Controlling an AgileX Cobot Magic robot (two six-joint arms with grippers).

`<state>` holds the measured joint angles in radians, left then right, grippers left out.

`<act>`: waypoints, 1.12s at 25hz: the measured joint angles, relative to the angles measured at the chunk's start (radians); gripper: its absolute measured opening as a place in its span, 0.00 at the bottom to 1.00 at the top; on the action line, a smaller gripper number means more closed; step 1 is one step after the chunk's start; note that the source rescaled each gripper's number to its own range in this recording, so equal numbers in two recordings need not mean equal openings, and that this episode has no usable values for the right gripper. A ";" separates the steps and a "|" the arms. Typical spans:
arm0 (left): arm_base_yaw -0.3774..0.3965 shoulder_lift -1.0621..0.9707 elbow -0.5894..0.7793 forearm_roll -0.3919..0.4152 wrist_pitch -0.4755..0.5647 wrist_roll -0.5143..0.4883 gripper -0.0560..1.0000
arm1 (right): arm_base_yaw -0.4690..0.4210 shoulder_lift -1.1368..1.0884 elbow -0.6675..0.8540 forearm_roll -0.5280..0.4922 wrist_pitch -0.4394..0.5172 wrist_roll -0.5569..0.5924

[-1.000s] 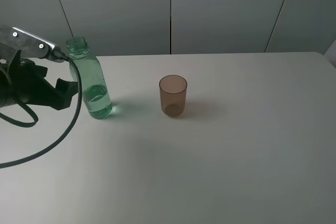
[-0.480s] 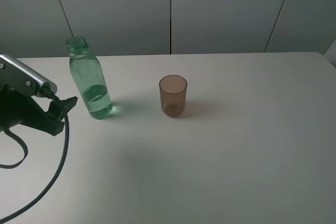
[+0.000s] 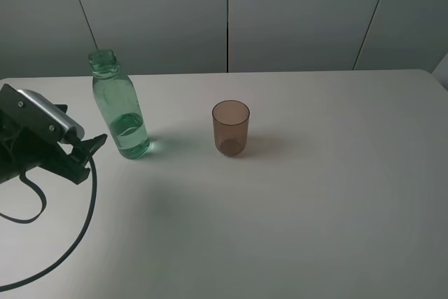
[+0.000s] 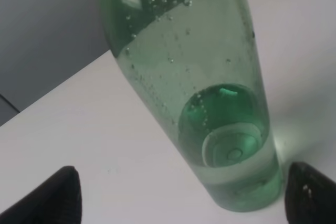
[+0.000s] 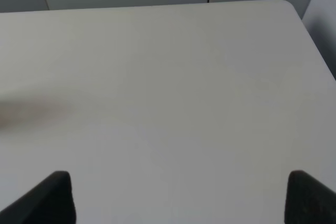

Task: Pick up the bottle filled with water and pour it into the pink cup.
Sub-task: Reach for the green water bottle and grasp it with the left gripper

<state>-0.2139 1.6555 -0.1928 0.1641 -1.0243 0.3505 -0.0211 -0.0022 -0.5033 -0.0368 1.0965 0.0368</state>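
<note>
Facing the bottle: left tool spread, not touching

Left tool (image 3: pixel 89 157): jaws spread. It sits low over the table (image 3: pixel 315 208), on the left side of the high view, tips aimed at the lower part of the bottle (image 3: pixel 120 113). Tips are just beside the bottle, with a strip of bare table between; no contact. In the left wrist view both dark fingers (image 4: pixel 58 195) show at the frame's lower corners, wide apart, and the bottle's base (image 4: pixel 231 182) stands beyond them, roughly between their lines. A black cable (image 3: pixel 77 236) hangs from the left arm and loops across the table near the front edge.

Right tool (image 5: pixel 181 199): jaws spread, both fingers (image 5: pixel 50 198) visible at the corners of the right wrist view, only bare table ahead of them. It does not appear in the high view.

Bottle: upright on the table, left of centre, neck open at the top. Green, translucent; water fills the lower part, and small bubbles cling to the inner wall in the left wrist view.

Cup (image 3: pixel 230 128): upright on the table, to the right of the bottle and well apart from it, about mid-table. Brownish-pink, translucent, shorter than the bottle.

Background: grey wall panels (image 3: pixel 294 12) behind the table's far edge.
</note>
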 joint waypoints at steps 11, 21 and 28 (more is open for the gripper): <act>0.032 0.235 -0.070 0.054 -0.178 -0.002 0.99 | 0.000 0.000 0.000 0.000 0.000 0.000; 0.032 0.239 -0.152 0.102 -0.183 -0.018 0.99 | 0.000 0.000 0.000 0.000 0.000 0.000; 0.032 0.262 -0.173 0.125 -0.188 -0.035 0.99 | 0.000 0.000 0.000 0.000 0.000 0.000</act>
<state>-0.1814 1.9174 -0.3663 0.2895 -1.2120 0.3155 -0.0211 -0.0022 -0.5033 -0.0368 1.0965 0.0368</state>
